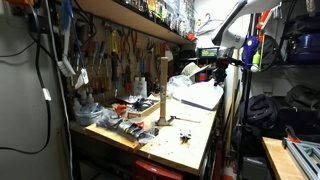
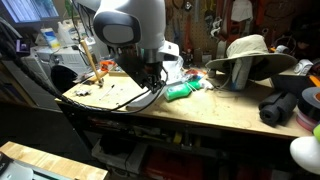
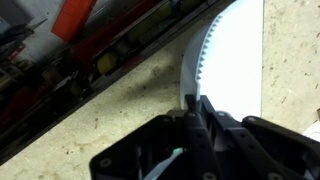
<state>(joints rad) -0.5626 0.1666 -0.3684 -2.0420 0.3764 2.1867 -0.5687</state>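
Note:
My gripper [image 3: 197, 104] points down at the speckled beige workbench top [image 3: 120, 110]. Its two black fingers are pressed together on the toothed edge of a white sheet [image 3: 235, 50] that is held up above the bench. In both exterior views the gripper [image 2: 150, 78] [image 1: 217, 72] hangs low over the bench. White sheets [image 1: 200, 93] show under it. A green object [image 2: 183, 90] lies just beside it on the bench.
A hammer stands on its head mid-bench, with small parts and tools around it. A straw hat [image 2: 250, 55] and dark gear [image 2: 285, 105] lie further along. A tool wall [image 1: 110, 55] backs the bench. Red and black things lie below the bench, past its edge.

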